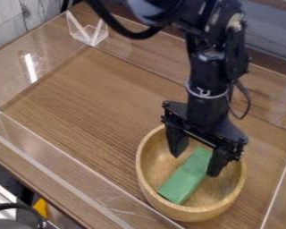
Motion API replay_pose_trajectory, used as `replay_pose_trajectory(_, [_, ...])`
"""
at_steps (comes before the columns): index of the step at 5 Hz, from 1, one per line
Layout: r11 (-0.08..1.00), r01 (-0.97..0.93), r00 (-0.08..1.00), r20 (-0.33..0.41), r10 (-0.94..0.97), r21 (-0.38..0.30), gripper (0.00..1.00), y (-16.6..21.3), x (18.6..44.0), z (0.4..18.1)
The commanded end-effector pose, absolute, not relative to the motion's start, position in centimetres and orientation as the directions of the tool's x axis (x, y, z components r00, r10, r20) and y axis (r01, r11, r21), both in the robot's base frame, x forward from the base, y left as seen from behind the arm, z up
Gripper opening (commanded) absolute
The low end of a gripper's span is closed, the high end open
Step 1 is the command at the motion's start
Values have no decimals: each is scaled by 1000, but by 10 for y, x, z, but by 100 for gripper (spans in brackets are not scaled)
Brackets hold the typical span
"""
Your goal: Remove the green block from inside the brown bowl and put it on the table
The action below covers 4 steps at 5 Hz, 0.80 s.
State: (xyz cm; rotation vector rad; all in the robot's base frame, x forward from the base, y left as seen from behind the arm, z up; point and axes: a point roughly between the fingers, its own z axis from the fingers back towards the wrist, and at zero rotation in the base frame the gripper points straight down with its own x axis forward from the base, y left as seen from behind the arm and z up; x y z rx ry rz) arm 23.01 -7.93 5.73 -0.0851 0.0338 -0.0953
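A bright green block [184, 177] lies slanted inside the round light-brown bowl [147, 168] at the lower right of the wood-grain table [97, 98]. My black gripper [200, 152] points straight down into the bowl, open, its two fingers [175, 141] standing on either side of the block's upper end. Nothing is clamped between them. The upper tip of the block is partly hidden behind the gripper.
Clear acrylic walls [38, 54] run around the table's edges. A small clear acrylic stand [88, 29] sits at the back left. The arm [217, 45] rises above the bowl.
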Motion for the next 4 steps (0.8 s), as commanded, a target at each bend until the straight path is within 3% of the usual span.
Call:
replay_pose_trajectory(1, [983, 155, 988, 24, -153, -100, 100, -81, 232, 59])
replay_pose_trajectory(3, [992, 42, 999, 36, -38, -116, 100, -83, 253, 63])
replay_pose_trajectory(4, [992, 38, 999, 34, -34, -122, 100, -93, 245, 67])
